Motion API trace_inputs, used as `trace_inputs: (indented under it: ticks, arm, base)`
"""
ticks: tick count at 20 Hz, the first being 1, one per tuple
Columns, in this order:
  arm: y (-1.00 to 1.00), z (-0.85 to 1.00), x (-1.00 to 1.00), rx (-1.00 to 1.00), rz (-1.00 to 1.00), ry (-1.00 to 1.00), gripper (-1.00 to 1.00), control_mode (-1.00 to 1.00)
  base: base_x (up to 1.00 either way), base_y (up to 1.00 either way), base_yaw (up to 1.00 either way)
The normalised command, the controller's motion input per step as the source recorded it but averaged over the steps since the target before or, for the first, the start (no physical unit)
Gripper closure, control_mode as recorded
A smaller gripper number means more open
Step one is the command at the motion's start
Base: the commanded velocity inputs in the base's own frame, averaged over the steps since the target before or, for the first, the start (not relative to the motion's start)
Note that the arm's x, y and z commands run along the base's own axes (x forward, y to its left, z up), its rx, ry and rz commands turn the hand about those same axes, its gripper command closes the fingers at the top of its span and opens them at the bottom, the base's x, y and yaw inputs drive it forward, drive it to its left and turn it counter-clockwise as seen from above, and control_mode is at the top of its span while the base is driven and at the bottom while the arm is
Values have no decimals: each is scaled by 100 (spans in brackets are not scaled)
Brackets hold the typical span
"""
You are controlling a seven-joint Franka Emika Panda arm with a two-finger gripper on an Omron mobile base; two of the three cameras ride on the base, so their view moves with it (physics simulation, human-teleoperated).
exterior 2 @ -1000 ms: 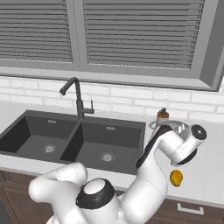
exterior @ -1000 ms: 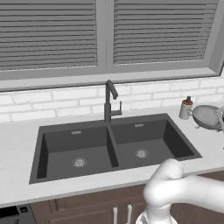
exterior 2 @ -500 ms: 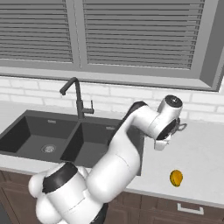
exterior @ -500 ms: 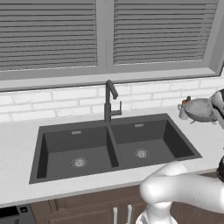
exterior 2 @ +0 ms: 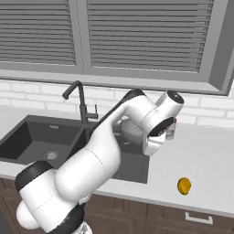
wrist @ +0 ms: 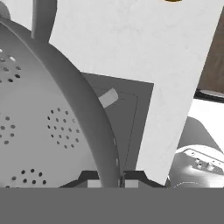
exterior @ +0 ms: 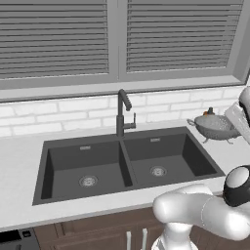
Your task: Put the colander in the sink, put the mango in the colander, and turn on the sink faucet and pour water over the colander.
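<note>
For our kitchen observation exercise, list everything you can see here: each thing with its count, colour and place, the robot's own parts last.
Perforated metal colander: one, silver-grey, held above the right edge of the sink.
Double-basin sink: one, dark charcoal, set in the counter.
Gooseneck faucet: one, dark grey, behind the divider.
Round mango: one, orange-yellow, on the counter near its front edge.
Stone counter: one, white.
Slatted window blinds: grey, above the tiled wall.
Claw: one, dark, shut on the colander's rim.

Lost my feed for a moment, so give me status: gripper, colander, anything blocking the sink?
Gripper shut on colander rim, colander lifted above the right edge of the sink. Mango on counter near the front edge. Both basins bare, faucet behind the divider.
</note>
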Motion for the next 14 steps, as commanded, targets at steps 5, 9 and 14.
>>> trace_inputs:
  ticks: [5, 9, 14]
  arm:
    - [98, 19, -28, 2, 25, 0, 100, -100]
    - [100, 18, -1, -1, 27, 2, 100, -100]
    - [100, 0, 0, -1, 26, 0, 100, -100]
  base:
    - [0, 0, 0]
    - [0, 0, 0]
    - [0, 0, 0]
